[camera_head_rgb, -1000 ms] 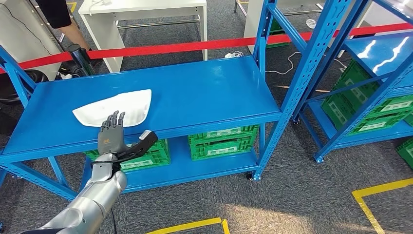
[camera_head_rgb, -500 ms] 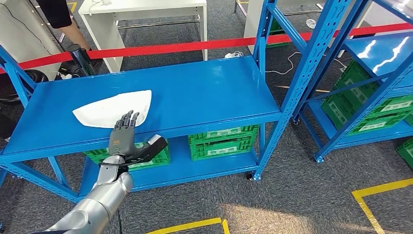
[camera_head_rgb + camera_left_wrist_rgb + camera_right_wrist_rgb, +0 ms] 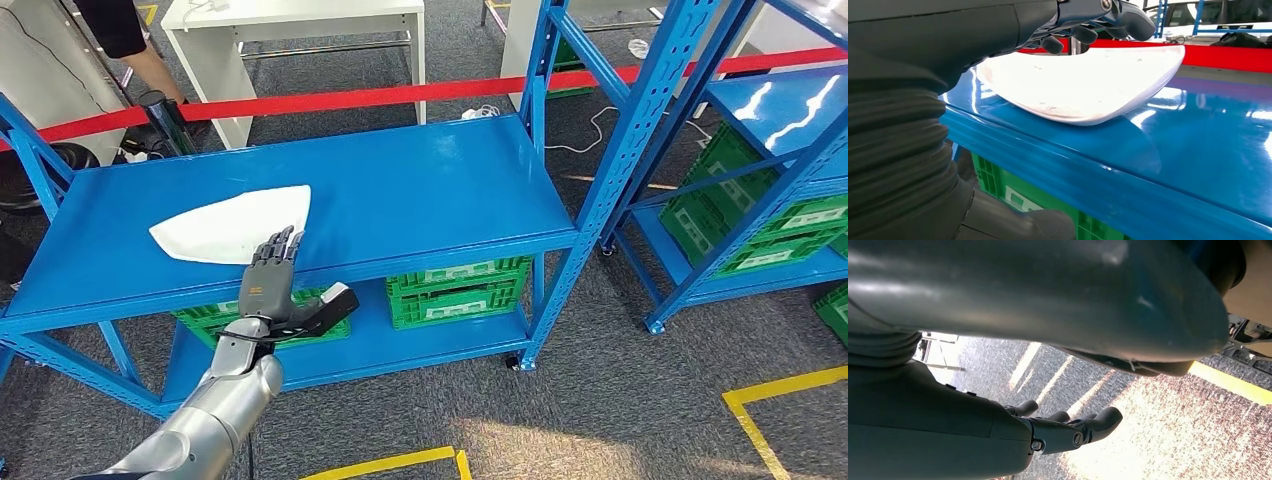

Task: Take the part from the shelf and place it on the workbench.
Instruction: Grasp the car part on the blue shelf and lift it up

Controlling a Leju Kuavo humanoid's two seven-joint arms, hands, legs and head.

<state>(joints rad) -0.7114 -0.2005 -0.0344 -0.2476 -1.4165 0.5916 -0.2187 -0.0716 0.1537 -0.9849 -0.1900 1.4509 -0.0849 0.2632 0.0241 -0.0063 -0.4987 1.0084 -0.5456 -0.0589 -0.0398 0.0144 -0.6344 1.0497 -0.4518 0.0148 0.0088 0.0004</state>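
Note:
The part (image 3: 225, 225) is a flat white curved panel lying on the left half of the blue shelf (image 3: 430, 190). My left hand (image 3: 272, 288) comes up from below at the shelf's front edge, fingers stretched forward and thumb spread out to the right, holding nothing. Its fingertips (image 3: 282, 240) reach over the part's near right corner. In the left wrist view the dark fingers (image 3: 1098, 20) hover just above the white part (image 3: 1083, 85); contact is not clear. My right hand (image 3: 1063, 429) hangs over the carpet with loosely extended fingers and nothing in it.
Green crates (image 3: 455, 290) sit on the lower shelf level. A blue upright post (image 3: 640, 120) stands at the shelf's right end, with a second rack (image 3: 780, 110) beyond. Red barrier tape (image 3: 400, 95) runs behind, then a white table (image 3: 290, 30) and a person (image 3: 130, 40).
My left hand has moved right along the shelf front, from below the part's middle to its near right corner. The part has not moved.

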